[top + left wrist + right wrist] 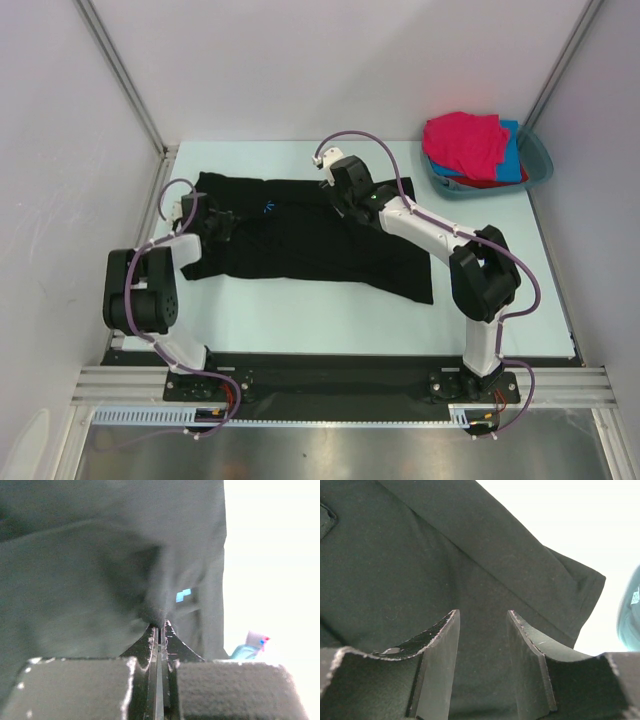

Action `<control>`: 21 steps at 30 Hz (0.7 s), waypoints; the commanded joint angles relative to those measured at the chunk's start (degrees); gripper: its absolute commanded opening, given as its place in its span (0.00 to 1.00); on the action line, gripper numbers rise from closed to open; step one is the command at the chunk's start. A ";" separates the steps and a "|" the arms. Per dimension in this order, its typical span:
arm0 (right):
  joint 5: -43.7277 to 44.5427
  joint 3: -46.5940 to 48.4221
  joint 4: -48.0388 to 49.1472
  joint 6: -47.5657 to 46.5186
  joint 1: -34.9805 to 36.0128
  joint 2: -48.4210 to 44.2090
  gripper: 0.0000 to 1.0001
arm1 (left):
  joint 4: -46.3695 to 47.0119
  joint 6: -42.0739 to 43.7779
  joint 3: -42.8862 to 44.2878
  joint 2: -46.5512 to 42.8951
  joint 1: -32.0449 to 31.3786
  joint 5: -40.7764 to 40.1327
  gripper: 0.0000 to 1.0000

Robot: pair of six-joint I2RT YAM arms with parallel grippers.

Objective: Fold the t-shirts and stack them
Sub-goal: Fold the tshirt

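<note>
The large black t-shirt (300,240) lies spread across the middle of the table. My left gripper (222,228) sits on its left part and is shut, pinching a fold of the black cloth (155,611) at its tips. My right gripper (335,192) is over the shirt's upper right part, near a sleeve; it is open, with bare black cloth (482,645) between its fingers. The magenta-pink shirt (465,143) lies piled on the blue shirt (512,160) and the red shirt (482,181) in the basin at the back right.
The teal plastic basin (540,160) holding the coloured shirts stands at the back right corner; a blurred part of it shows in the left wrist view (245,651) and at the right wrist view's edge (630,610). White walls and metal posts enclose the table.
</note>
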 commanded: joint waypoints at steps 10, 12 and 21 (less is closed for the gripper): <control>0.91 2.61 -0.27 -0.76 -0.35 0.33 0.48 | -0.86 3.91 15.91 8.39 0.51 4.09 0.03; 1.00 2.70 -0.45 -0.76 -0.44 0.50 0.48 | -1.48 4.26 18.28 9.98 0.95 4.27 0.04; 2.06 2.44 -1.33 -0.41 -0.44 0.42 0.47 | -3.15 7.51 22.07 14.73 3.67 5.94 0.36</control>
